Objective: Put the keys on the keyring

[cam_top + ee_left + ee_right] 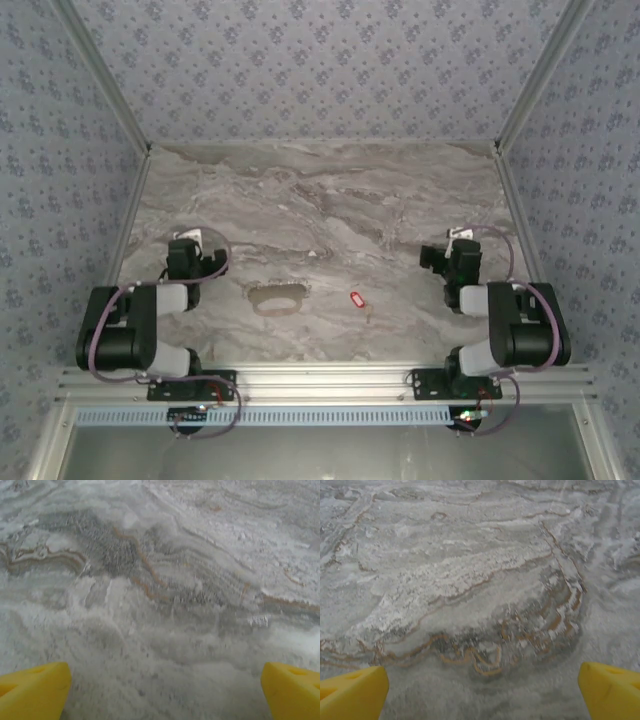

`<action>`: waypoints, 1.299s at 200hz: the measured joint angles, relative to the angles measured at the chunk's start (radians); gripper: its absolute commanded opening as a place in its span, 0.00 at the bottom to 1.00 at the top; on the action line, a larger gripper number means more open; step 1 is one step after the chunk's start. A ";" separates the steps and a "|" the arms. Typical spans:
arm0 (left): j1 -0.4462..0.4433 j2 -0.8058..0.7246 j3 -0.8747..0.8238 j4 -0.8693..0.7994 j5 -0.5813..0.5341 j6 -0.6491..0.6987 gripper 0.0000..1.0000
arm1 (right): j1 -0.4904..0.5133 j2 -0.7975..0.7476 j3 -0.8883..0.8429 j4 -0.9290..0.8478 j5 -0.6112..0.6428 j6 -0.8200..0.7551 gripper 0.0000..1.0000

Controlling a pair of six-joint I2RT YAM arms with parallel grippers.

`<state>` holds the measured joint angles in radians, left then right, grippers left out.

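Tiny key with a red plastic head (pixel 355 297) lies on the grey-veined marble tabletop (pixel 330 200), between the two pairs of fingers, closer to the right gripper (pixel 482 690). A thin pale beige oval keyring (pixel 278 298) lies near it, apart, towards the left gripper (pixel 165 690). Both grippers' yellow fingers (pixel 32 692) are spread wide and empty.

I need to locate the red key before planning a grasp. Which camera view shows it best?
The top external view: the red key lies on the marble table, just right of the keyring, apart from it. The wrist cameras face marble elsewhere, beyond the open left gripper and the open right gripper.
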<state>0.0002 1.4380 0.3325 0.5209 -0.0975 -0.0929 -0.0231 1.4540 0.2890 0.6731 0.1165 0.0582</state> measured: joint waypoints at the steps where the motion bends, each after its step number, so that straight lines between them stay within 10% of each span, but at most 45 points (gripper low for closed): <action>1: 0.000 0.002 0.000 0.003 0.000 0.000 0.98 | 0.000 0.002 0.000 0.002 0.000 0.000 1.00; 183: 0.000 0.071 0.108 0.157 -0.016 0.043 0.98 | 0.043 -0.001 -0.011 0.238 0.111 -0.041 1.00; 260: -0.045 -0.193 0.290 -0.240 -0.060 -0.017 0.97 | -0.056 -0.381 0.333 -0.474 0.025 0.344 0.91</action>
<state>-0.0452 1.2446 0.6220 0.2810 -0.1577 -0.1101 -0.0795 1.0733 0.6224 0.1993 0.1417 0.4023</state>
